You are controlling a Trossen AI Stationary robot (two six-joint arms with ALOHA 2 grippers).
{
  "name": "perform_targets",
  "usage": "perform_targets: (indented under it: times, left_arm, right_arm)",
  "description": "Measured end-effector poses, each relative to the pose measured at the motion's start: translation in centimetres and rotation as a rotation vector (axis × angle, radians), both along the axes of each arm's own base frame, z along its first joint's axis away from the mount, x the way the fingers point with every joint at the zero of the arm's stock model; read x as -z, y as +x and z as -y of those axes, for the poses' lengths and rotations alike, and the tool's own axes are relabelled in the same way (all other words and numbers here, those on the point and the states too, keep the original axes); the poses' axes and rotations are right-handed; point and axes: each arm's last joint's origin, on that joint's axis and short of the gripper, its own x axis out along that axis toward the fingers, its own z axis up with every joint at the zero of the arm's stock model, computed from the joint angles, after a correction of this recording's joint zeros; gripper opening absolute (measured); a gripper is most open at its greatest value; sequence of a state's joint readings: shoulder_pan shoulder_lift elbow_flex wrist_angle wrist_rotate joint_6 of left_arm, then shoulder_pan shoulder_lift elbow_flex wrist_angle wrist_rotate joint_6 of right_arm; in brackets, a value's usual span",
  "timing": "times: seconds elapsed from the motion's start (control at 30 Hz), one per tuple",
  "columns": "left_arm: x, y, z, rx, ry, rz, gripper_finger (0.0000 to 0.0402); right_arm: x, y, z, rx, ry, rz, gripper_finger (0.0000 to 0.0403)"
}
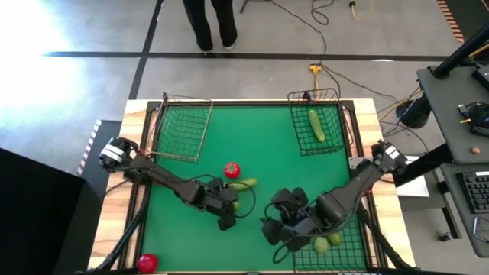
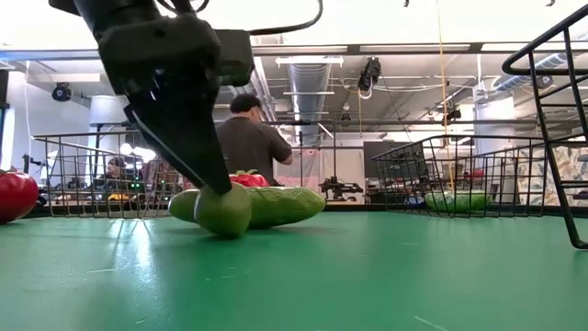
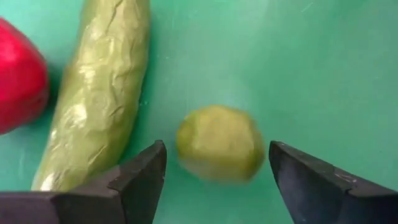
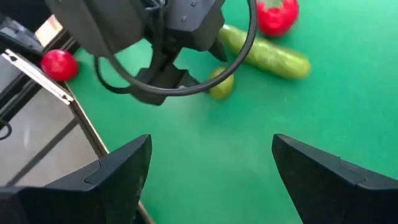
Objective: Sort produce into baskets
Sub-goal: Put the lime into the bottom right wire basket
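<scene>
We see the green mat (image 1: 252,153) filling the middle of the high view, with wire baskets at its upper left (image 1: 183,126), upper right (image 1: 317,122) and lower right (image 1: 340,244); the upper right one holds a cucumber (image 1: 316,125). At lower centre the left gripper (image 1: 228,218) hangs spread wide, its fingers (image 3: 140,177) flanking a lime (image 3: 221,143) without gripping it. Another cucumber (image 3: 99,93) and a tomato (image 3: 18,74) lie beside it. The right gripper (image 1: 279,237) waits open, empty, right of it.
</scene>
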State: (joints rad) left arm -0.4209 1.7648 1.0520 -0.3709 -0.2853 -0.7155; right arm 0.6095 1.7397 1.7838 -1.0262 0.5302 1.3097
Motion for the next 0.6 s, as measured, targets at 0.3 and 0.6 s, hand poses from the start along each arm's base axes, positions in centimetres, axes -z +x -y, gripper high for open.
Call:
perform_targets:
  times: [0.3, 0.6]
  left_arm:
    - [-6.5, -3.6, -0.9, -0.03, 0.038, 0.096, 0.0261]
    - [-12.0, -8.7, -1.2, -0.124, 0.066, 0.273, 0.0247]
  right_arm:
    - [3.4, 2.7, 1.3, -0.163, -0.135, 0.073, 0.0325]
    - [9.0, 4.2, 2.2, -0.364, -0.329, 0.237, 0.0325]
